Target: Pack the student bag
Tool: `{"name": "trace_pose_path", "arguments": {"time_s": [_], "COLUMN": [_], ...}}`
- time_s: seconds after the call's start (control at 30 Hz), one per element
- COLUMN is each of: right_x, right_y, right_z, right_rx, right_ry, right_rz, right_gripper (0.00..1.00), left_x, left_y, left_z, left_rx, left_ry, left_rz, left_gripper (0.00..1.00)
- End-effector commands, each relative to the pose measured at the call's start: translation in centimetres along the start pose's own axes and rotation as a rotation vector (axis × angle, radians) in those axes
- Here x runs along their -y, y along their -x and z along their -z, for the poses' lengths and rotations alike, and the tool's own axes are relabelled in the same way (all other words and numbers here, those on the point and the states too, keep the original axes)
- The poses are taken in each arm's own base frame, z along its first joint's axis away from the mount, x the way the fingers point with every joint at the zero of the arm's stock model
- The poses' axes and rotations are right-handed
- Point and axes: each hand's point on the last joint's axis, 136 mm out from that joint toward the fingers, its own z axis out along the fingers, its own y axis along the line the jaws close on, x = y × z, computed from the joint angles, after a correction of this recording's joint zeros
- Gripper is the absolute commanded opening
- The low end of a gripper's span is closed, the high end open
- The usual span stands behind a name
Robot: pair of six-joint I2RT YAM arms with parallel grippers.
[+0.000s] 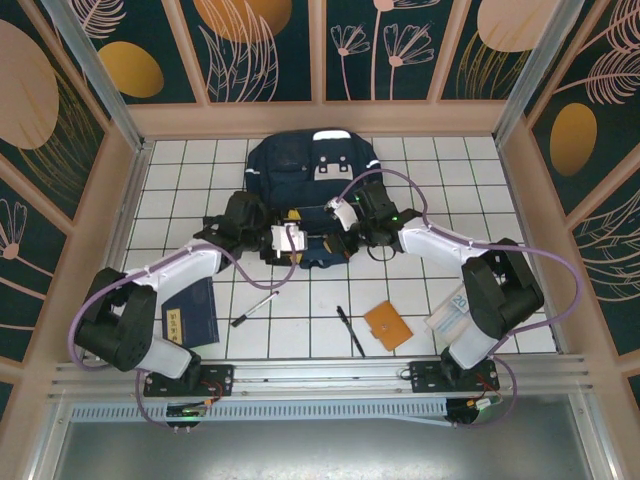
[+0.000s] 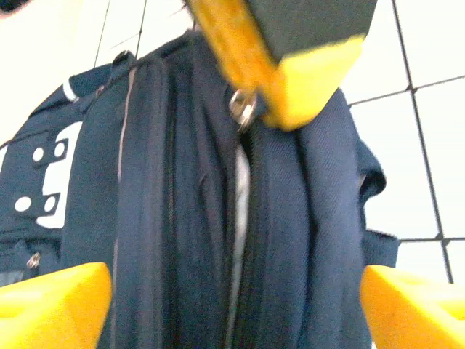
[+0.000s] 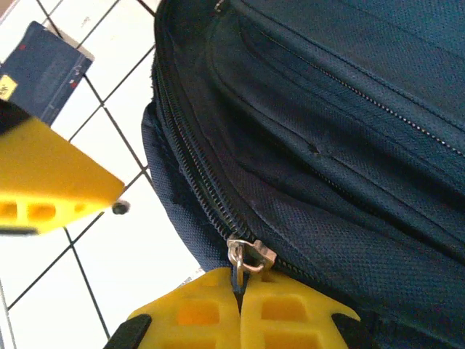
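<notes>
The student bag (image 1: 290, 165) lies on the white-tiled worktop (image 1: 180, 190), its near edge right at both end effectors; the right end effector (image 3: 240, 313) is pinched together on the metal zipper pull (image 3: 245, 257) at the bag's rim; the left end effector (image 2: 232, 305) stands wide apart, the bag's folds between its fingers; a dark-blue notebook (image 3: 43, 73) lies in front of the left arm's base, its yellow label too small to read.
</notes>
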Motion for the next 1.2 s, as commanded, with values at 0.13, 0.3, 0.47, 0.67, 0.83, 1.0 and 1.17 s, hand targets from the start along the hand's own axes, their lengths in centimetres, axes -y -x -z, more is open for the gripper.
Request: {"name": "trace_pose_path", "arguments": {"time_s": [0.13, 0.3, 0.47, 0.67, 0.83, 1.0, 1.17], "right_x": [-2.5, 4.6, 16.0, 20.6, 14.3, 6.6, 2.6], "right_y": [2.1, -1.6, -5.4, -3.4, -0.2, 1.9, 3.9], "right_z": [0.6, 0.8, 4.8, 7.1, 5.0, 3.4, 3.4], "right_rx": [0.056, -0.086, -0.159, 0.008, 0.071, 0.081, 0.107], "right_ry": [0.124, -0.21, -0.668, -0.664, -0.353, -0.151, -0.05], "right_rz": [0.056, -0.044, -0.306, -0.46, -0.287, -0.085, -0.006], "right_gripper": [0.0, 0.0, 0.0, 0.0, 0.0, 0.0, 0.0], "left_x": [-1.6, -0.9, 0.7, 1.9, -0.7, -1.8, -1.2], "left_y": [-0.9, -0.6, -0.7, -1.6, -3.2, 1.8, 3.7], "left_z": [-3.0, -2.1, -1.2, -0.6, 0.0, 0.3, -1.0], "left_rx": [-0.059, -0.057, -0.056, -0.051, -0.092, 0.077, 0.1], "left_ry": [0.039, 0.028, -0.018, -0.052, 0.006, -0.121, -0.145], "left_rz": [0.079, -0.017, -0.119, -0.132, -0.023, 0.103, 0.109], "left_gripper": [0.36, 0.0, 0.0, 0.0, 0.32, 0.76, 0.78]}}
